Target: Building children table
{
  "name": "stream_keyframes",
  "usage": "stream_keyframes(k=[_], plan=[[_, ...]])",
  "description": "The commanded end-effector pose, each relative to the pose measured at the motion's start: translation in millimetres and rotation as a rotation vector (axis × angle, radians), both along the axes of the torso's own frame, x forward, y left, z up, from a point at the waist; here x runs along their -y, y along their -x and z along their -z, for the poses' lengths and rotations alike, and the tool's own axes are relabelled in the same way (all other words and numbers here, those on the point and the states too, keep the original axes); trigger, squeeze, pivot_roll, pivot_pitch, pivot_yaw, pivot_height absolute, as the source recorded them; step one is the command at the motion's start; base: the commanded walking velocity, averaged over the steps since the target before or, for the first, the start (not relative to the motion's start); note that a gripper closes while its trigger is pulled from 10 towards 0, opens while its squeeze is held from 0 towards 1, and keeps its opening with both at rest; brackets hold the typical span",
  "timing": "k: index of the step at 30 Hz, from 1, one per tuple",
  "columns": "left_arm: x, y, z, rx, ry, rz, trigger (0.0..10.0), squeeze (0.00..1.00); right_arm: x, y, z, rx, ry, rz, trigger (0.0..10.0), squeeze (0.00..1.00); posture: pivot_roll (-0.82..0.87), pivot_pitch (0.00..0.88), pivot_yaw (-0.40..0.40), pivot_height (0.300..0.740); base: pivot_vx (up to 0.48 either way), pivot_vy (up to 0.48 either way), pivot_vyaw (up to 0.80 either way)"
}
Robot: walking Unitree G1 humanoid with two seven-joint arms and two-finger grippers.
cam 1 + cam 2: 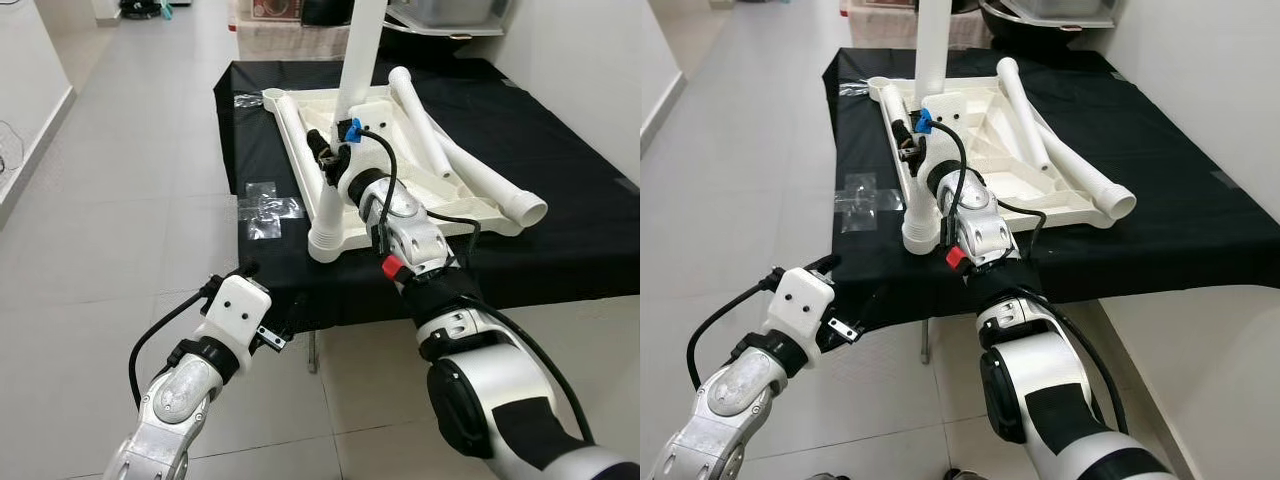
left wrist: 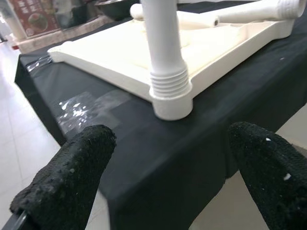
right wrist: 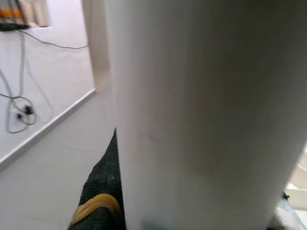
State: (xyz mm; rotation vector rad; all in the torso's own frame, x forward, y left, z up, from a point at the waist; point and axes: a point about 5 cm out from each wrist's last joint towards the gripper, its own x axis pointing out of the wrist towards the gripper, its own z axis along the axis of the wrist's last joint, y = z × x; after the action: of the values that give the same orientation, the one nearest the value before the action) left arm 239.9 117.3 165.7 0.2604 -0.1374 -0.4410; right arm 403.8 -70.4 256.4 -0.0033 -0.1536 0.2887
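Grey tiled floor [image 1: 120,230] surrounds a low platform draped in black cloth [image 1: 560,180] with tape patches [image 1: 268,210] at its near-left edge.

Lower left of frame: left gripper [image 2: 168,177], fingers spread wide and empty, hovering off the cloth's near edge, facing the nearest leg socket.

Centre: right gripper [image 1: 325,155], reaching over the upturned white tabletop [image 1: 385,215]; its fingers appear closed around the upright white leg [image 1: 360,60], whose tube crowds the right wrist view.

Item: children's table, white plastic, inverted, ribbed underside up, on the cloth's left half.

Progress, as judged: the upright leg [image 1: 328,215] stands in its threaded near-corner socket. Two loose legs [image 1: 470,160] lie across the tabletop toward the upper right, apparently unfitted. Still early; turning the table upright remains.
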Motion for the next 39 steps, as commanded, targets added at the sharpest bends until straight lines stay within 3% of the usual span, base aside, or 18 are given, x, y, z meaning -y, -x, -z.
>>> stream_keyframes(k=[1,6,11,20,26,35,39], plan=[[-0.7,-0.4,4,-0.009,-0.009,0.007,10.0,0.0,18.6,-2.0,36,-0.123,0.074,0.131,10.0,0.0,0.07,0.167,-0.091,0.74,0.0,0.0,0.0],[-0.6,-0.7,4,-0.009,-0.012,0.008,10.0,0.0,19.0,-2.5,39,-0.145,0.07,0.182,10.0,0.0,0.07,0.167,-0.091,0.74,0.0,0.0,0.0],[-0.5,-1.2,3,-0.004,-0.01,0.012,10.0,0.0,30.4,-4.8,45,-0.237,-0.025,0.399,10.0,0.0,0.07,0.168,-0.094,0.74,0.0,0.0,0.0],[-0.6,-1.6,3,-0.003,-0.01,0.01,10.0,0.0,36.8,-4.5,42,-0.214,-0.042,0.541,10.0,0.0,0.07,0.168,-0.095,0.74,0.0,0.0,0.0],[-1.4,-2.4,3,0.0,-0.011,0.008,10.0,0.0,30.9,-2.0,32,-0.14,-0.066,0.655,10.0,0.0,0.08,0.169,-0.099,0.74,0.0,0.0,0.0],[-0.9,-1.6,4,-0.002,-0.01,0.012,10.0,0.0,23.2,1.6,31,-0.146,-0.072,0.748,10.0,0.0,0.08,0.162,-0.102,0.74,0.0,0.0,0.0],[-0.3,-1.3,4,-0.001,-0.011,0.013,10.0,0.0,18.4,6.2,36,-0.171,-0.162,0.834,10.0,0.0,0.08,0.157,-0.104,0.74,0.0,0.0,0.0]])
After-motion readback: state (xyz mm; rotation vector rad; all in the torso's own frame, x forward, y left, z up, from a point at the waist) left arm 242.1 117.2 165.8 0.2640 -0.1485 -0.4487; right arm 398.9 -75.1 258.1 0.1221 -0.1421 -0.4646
